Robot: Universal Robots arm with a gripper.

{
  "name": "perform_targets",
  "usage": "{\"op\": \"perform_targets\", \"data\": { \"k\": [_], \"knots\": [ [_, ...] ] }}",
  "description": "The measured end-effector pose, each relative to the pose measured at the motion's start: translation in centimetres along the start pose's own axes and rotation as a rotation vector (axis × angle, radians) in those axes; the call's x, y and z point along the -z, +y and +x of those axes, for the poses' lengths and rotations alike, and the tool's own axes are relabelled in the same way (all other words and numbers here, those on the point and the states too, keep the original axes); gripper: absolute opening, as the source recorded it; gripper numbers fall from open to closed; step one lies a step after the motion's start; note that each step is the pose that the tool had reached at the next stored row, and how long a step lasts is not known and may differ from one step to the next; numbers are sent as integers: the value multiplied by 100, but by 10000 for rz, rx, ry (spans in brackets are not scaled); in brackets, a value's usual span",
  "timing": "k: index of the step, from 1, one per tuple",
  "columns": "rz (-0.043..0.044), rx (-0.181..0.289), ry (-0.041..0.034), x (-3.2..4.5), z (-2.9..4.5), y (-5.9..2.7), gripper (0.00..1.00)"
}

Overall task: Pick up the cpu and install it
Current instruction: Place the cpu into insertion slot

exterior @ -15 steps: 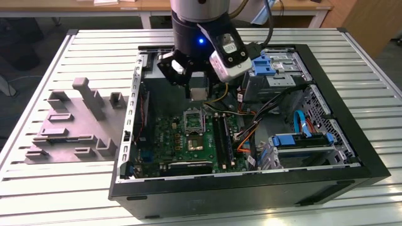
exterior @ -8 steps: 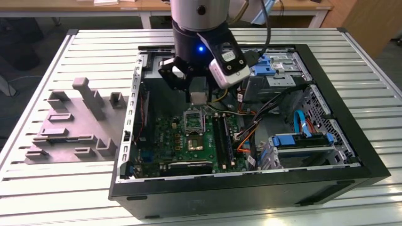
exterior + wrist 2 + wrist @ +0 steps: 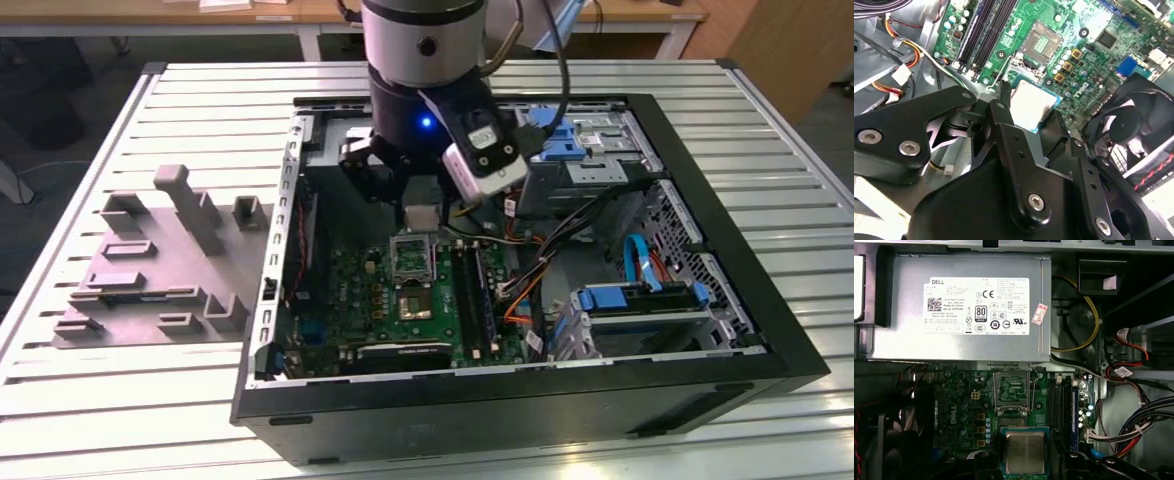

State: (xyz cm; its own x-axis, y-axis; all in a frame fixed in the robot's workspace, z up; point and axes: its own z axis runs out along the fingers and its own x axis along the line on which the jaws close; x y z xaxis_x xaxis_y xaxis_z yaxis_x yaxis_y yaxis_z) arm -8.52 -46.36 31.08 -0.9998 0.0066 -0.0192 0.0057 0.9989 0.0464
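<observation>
A robot arm (image 3: 420, 40) comes almost straight down from the top of the exterior view into an open computer case (image 3: 747, 330) that lies on its side on a slatted table (image 3: 134, 400). The wrist is upright, with a small blue light glowing on it. The black gripper (image 3: 419, 205) points down at the green motherboard (image 3: 400, 320).

The gripper is closed to a narrow gap and holds the cpu (image 3: 422, 216) by two opposite edges. In the second wrist view, one black finger (image 3: 1000, 107) presses the chip's left edge. The other finger (image 3: 1059, 130) presses its right edge.

The cpu (image 3: 1030, 100) is a flat square with a pale silver top and a thin teal rim. It sits level in the gripper (image 3: 1029, 107), held above the board, not yet seated. In the first wrist view the cpu (image 3: 1025, 452) sits just beside the socket (image 3: 1012, 389), whose metal frame is open.

In the second wrist view the socket (image 3: 1041, 45) shows its contact field uncovered, near the memory slots (image 3: 986, 30). A black fan (image 3: 1139, 120) sits close to the gripper's side.

In the first wrist view the grey power supply (image 3: 959, 310) lies beyond the socket, at the edge of the motherboard (image 3: 964, 410).

Outside the case, on the exterior view's left, a grey plastic fixture (image 3: 147, 270) with upright blocks rests on the table.
</observation>
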Motion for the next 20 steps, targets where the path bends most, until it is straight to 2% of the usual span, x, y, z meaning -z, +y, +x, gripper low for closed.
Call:
{"op": "perform_targets", "data": {
  "k": [7, 13, 20],
  "knots": [
    [-1, -2, -1, -115, 10, -5, 47],
    [-2, 62, 28, -205, 13, -12, 47],
    [-5, 213, 36, -347, 16, -67, 47]
  ]
}}
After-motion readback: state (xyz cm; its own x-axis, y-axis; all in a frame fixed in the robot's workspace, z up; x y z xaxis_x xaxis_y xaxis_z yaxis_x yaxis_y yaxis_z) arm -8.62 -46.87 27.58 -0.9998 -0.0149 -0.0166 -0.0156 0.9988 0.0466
